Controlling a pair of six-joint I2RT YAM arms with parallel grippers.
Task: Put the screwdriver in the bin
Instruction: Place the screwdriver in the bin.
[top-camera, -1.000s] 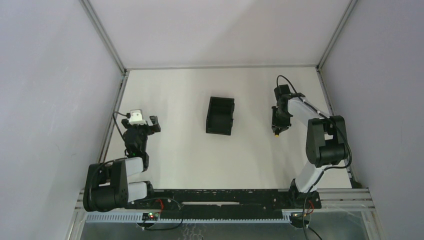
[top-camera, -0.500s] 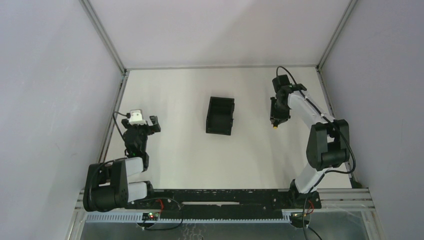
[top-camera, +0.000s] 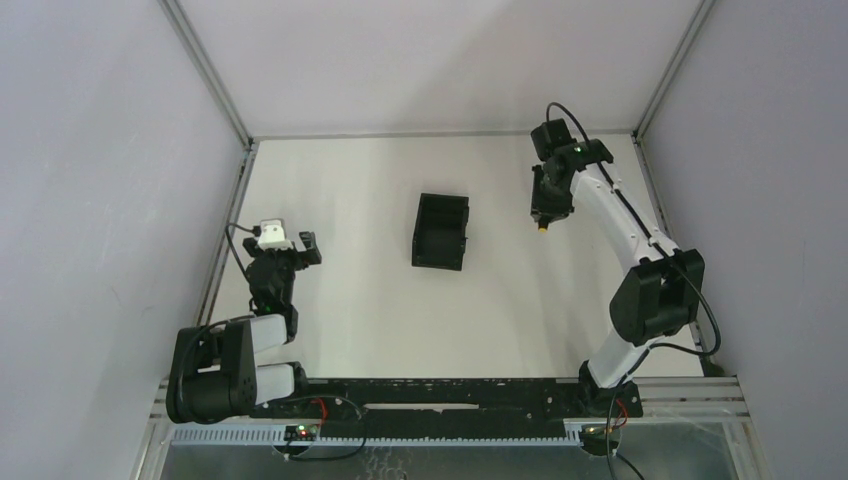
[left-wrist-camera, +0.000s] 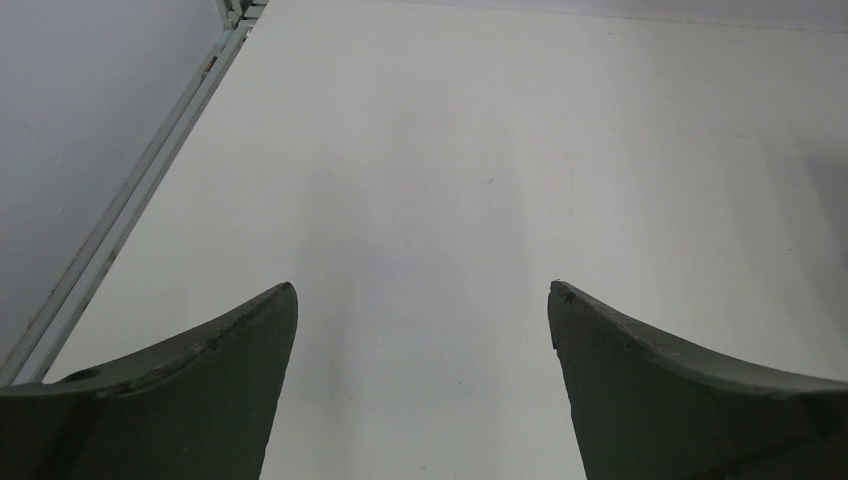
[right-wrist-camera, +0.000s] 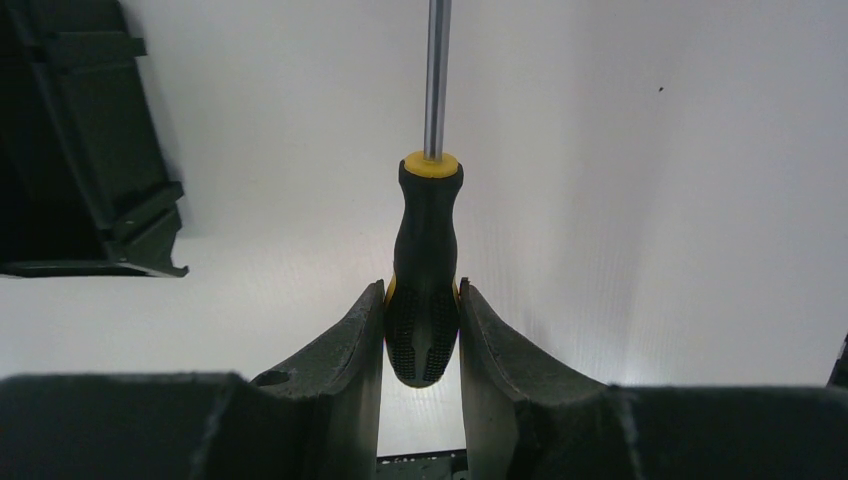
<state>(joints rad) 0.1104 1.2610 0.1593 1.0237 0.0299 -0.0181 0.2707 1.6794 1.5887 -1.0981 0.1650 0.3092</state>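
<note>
My right gripper (right-wrist-camera: 421, 292) is shut on the screwdriver (right-wrist-camera: 425, 270), clamping the butt of its black and yellow handle; the thin metal shaft points away from the wrist. In the top view the right gripper (top-camera: 543, 215) hangs in the air at the back right with the screwdriver's yellow end (top-camera: 542, 227) showing below it. The black open-topped bin (top-camera: 440, 231) stands mid-table, left of that gripper; its corner shows at the upper left of the right wrist view (right-wrist-camera: 80, 150). My left gripper (left-wrist-camera: 420, 300) is open and empty, low at the table's left side (top-camera: 297, 252).
Grey walls with metal corner rails (top-camera: 215, 85) enclose the white table on three sides. A rail runs along the table's left edge (left-wrist-camera: 130, 205), close to the left gripper.
My right arm has lifted and stretched toward the back of the table, carrying the screwdriver up and slightly left. The left arm and the bin have not moved.
</note>
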